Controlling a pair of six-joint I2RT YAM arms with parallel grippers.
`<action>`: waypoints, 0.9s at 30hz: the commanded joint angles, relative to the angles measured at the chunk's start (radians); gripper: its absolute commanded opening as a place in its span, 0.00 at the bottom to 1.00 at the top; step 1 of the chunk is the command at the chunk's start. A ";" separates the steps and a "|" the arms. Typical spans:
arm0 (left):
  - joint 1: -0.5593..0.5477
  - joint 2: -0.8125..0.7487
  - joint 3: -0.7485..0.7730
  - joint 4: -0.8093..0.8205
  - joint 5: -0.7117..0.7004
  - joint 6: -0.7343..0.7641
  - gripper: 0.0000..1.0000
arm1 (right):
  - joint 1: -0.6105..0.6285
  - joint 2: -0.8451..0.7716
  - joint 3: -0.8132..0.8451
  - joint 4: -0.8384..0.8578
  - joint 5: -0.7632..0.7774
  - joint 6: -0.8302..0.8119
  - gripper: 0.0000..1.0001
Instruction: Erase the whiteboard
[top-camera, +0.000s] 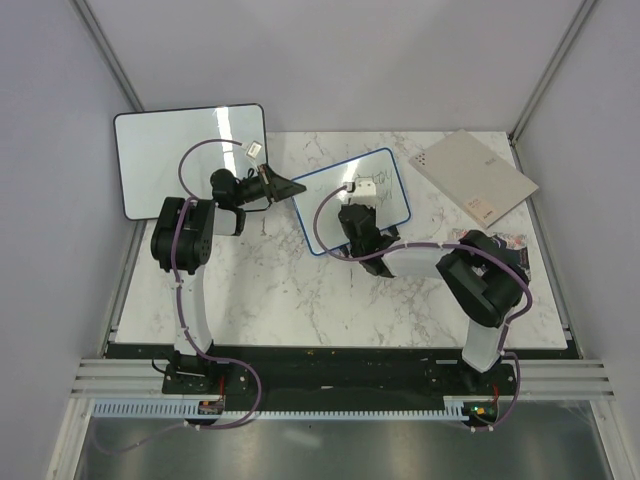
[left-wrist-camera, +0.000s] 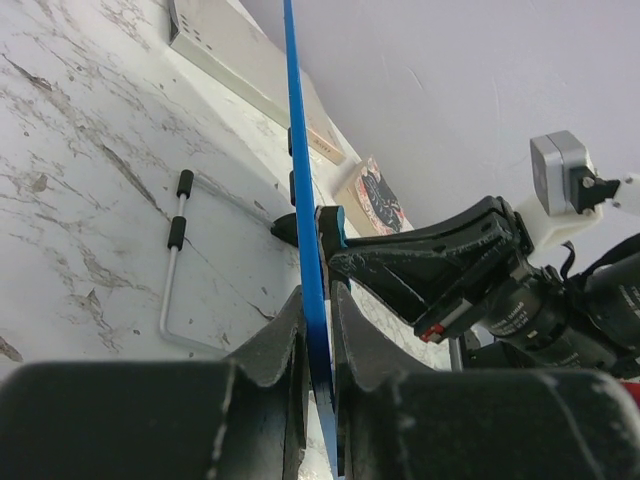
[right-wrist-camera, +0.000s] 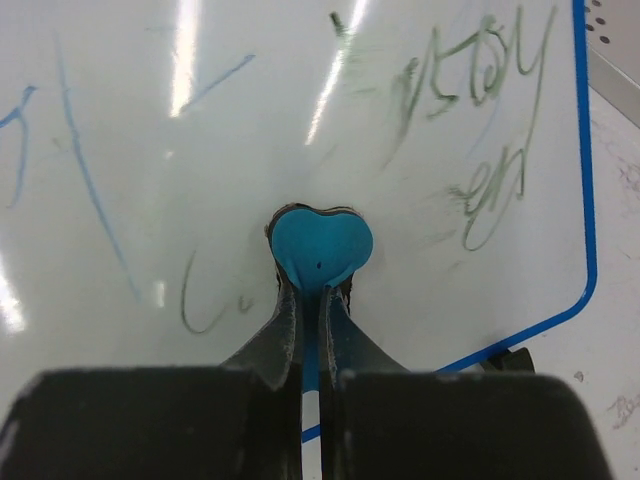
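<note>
The small blue-framed whiteboard (top-camera: 330, 190) stands tilted at mid-table. In the right wrist view its face (right-wrist-camera: 250, 130) bears smeared green handwriting (right-wrist-camera: 470, 110) at the upper right and thin blue strokes at the left. My left gripper (top-camera: 290, 188) is shut on the board's left frame edge; in the left wrist view the blue frame (left-wrist-camera: 305, 200) runs between the fingers of this gripper (left-wrist-camera: 317, 320). My right gripper (top-camera: 357, 213) is over the board's middle, shut on a blue heart-shaped eraser (right-wrist-camera: 320, 245) that touches the board just past the tips of this gripper (right-wrist-camera: 312, 295).
A larger black-framed whiteboard (top-camera: 190, 155) lies at the back left, mostly over the marble top. A beige flat board (top-camera: 475, 178) lies at the back right, with a printed packet (top-camera: 510, 240) near the right arm. The small board's wire stand (left-wrist-camera: 175, 260) rests on the marble.
</note>
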 joint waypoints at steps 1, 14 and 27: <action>-0.037 0.013 0.038 0.250 0.122 0.016 0.02 | 0.074 0.148 0.052 -0.253 -0.407 -0.014 0.00; -0.039 0.010 0.037 0.251 0.136 0.011 0.02 | -0.090 0.098 -0.090 -0.189 -0.203 0.123 0.00; -0.051 0.020 0.049 0.254 0.144 0.002 0.02 | 0.055 0.122 0.035 -0.097 -0.425 -0.115 0.00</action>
